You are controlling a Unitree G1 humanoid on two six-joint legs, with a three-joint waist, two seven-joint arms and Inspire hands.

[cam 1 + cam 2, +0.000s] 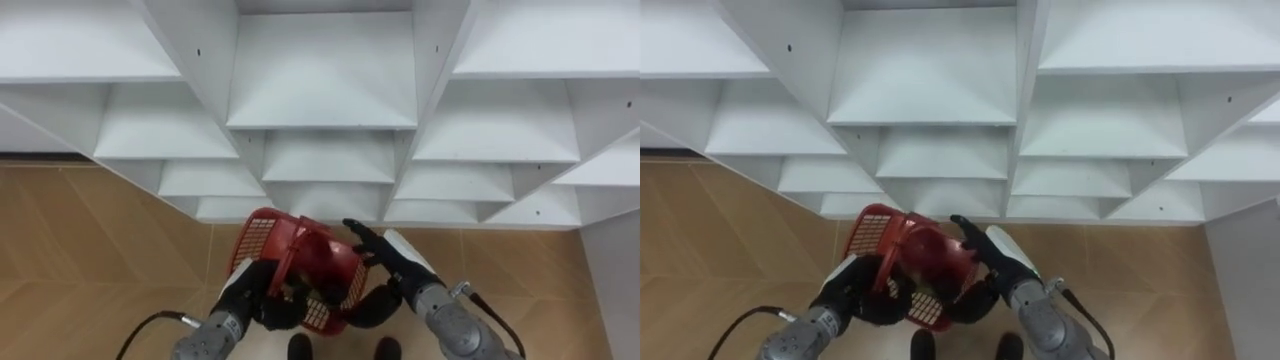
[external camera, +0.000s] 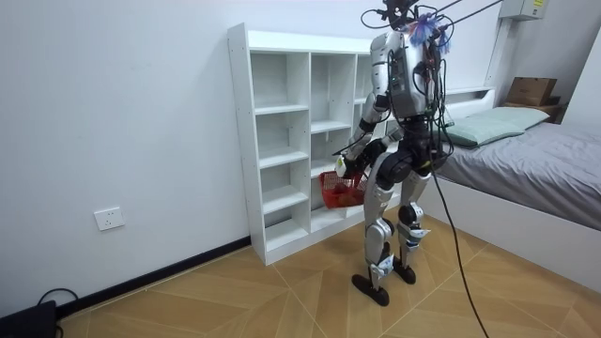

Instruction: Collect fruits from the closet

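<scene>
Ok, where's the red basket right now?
Low in the eye views, centre-left, the red basket hangs before the bottom shelves of the white closet, held by the left hand, right hand at its rim.

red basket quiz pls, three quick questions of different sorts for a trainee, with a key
1. True or false: the red basket rests on a shelf of the white shelf unit.
2. Fill in: the right hand, by the basket's rim, has its fingers ___.
3. The left hand is: A open and away from the basket; B curled on the basket; C lying on a shelf.

Key: 1 false, it is held in front of the unit; 2 straight; 3 B.
</scene>
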